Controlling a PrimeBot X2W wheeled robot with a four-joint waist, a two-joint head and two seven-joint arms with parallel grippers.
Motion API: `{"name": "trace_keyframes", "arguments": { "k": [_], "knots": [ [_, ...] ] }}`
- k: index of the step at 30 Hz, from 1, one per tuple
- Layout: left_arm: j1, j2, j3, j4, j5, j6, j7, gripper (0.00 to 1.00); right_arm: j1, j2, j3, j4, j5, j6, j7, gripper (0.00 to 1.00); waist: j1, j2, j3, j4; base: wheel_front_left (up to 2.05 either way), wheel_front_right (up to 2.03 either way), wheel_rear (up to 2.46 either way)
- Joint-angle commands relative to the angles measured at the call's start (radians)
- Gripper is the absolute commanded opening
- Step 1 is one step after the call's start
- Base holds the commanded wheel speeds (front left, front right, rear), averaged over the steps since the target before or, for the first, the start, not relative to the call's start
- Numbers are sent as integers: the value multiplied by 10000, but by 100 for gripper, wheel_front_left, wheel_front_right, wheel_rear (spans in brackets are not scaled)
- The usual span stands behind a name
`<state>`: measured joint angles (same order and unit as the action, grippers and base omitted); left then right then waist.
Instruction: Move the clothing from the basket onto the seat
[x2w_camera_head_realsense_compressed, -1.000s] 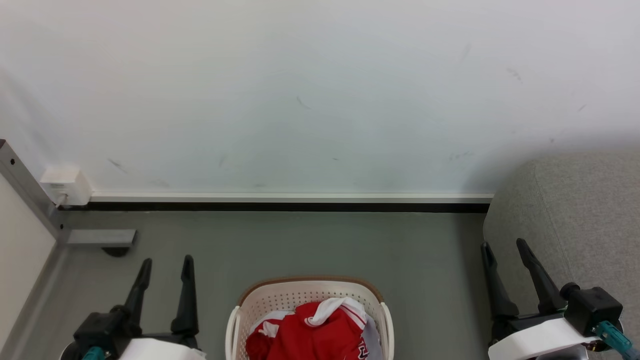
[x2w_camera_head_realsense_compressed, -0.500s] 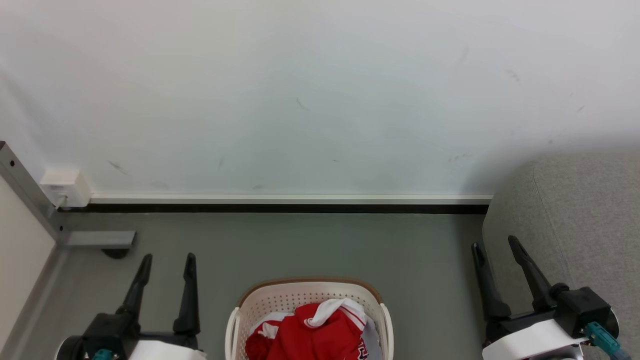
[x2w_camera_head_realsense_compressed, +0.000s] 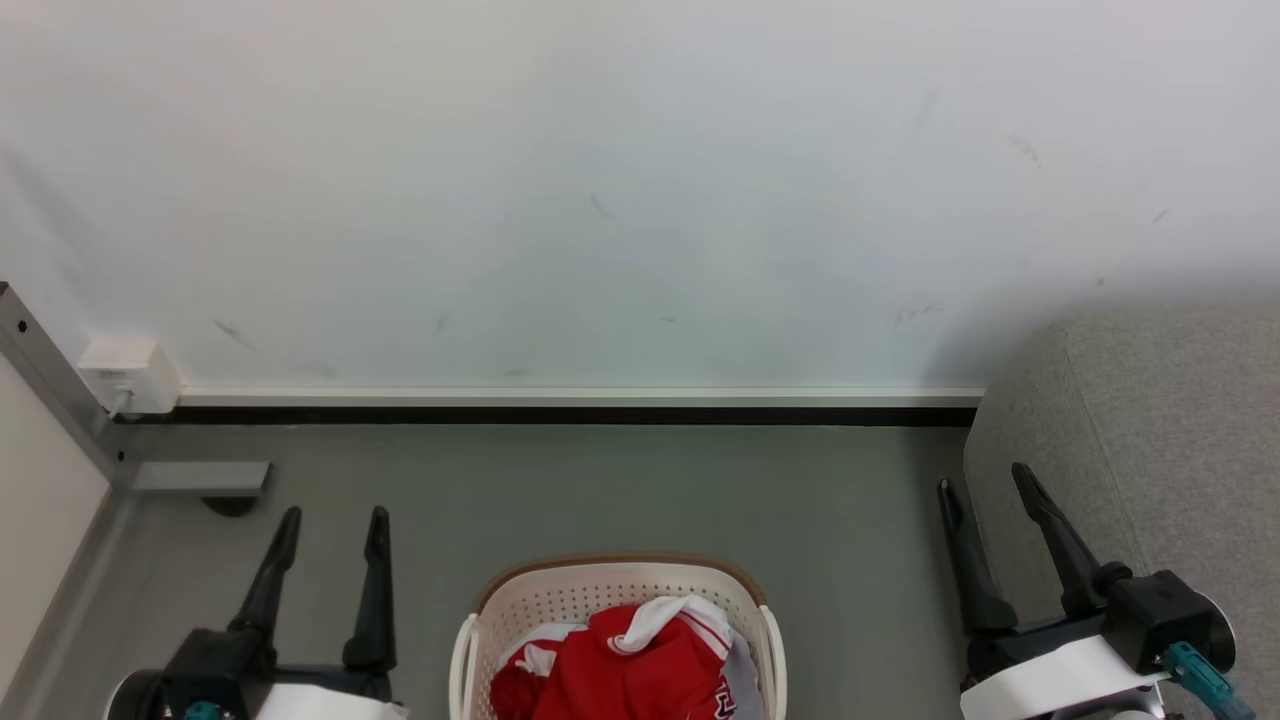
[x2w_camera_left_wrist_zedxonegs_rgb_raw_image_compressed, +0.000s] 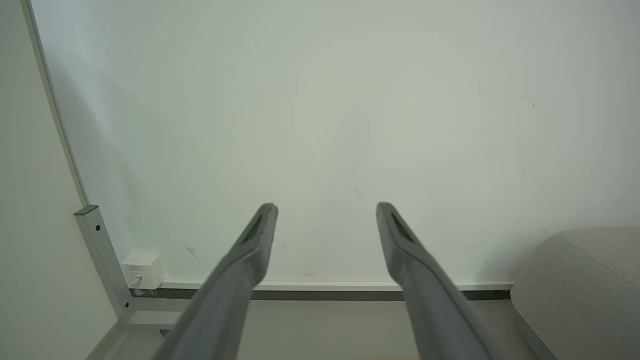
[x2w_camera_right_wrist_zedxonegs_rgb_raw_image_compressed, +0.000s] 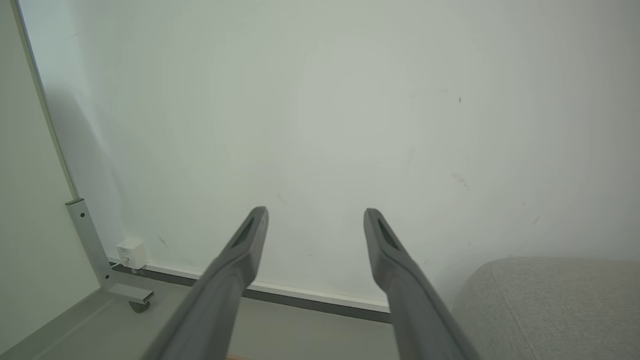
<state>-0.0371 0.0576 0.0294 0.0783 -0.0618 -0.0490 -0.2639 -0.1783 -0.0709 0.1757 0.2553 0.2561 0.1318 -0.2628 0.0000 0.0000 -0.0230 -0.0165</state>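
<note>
The cream-white perforated basket (x2w_camera_head_realsense_compressed: 520, 600) with a brown rim stands on the floor at the bottom centre of the head view. Red clothing (x2w_camera_head_realsense_compressed: 625, 675) with white striped trim is heaped inside it. The light grey seat (x2w_camera_head_realsense_compressed: 1160, 440) rises at the right edge, also in the left wrist view (x2w_camera_left_wrist_zedxonegs_rgb_raw_image_compressed: 580, 280) and right wrist view (x2w_camera_right_wrist_zedxonegs_rgb_raw_image_compressed: 550, 305). My left gripper (x2w_camera_head_realsense_compressed: 333, 518) is open to the left of the basket, nothing between its fingers (x2w_camera_left_wrist_zedxonegs_rgb_raw_image_compressed: 325, 207). My right gripper (x2w_camera_head_realsense_compressed: 985, 478) is open beside the seat's front edge, holding nothing (x2w_camera_right_wrist_zedxonegs_rgb_raw_image_compressed: 315, 212).
A white wall (x2w_camera_head_realsense_compressed: 620, 180) with a baseboard (x2w_camera_head_realsense_compressed: 580, 405) closes off the grey floor (x2w_camera_head_realsense_compressed: 620, 490) ahead. A grey metal post with a foot (x2w_camera_head_realsense_compressed: 200, 478) and a white wall socket box (x2w_camera_head_realsense_compressed: 125, 370) stand at the left.
My right gripper has shifted slightly left and up in the head view. My left gripper has barely moved. The basket and clothing are unmoved.
</note>
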Motion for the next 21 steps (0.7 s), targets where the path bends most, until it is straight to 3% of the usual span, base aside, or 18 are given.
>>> {"name": "trace_keyframes", "arguments": {
  "k": [1, 21],
  "knots": [
    [32, 11, 75, 51, -36, -50, -11, 100, 40, -31, -47, -27, 163, -21, -30, 100, 0, 0, 14, 1, 0, 0, 0],
    [-77, -53, 206, 237, -37, -280, -11, 100, -49, -98, 107, 101, 213, -21, -30, 100, 0, 0, 22, -34, 0, 0, 0]
  ]
}}
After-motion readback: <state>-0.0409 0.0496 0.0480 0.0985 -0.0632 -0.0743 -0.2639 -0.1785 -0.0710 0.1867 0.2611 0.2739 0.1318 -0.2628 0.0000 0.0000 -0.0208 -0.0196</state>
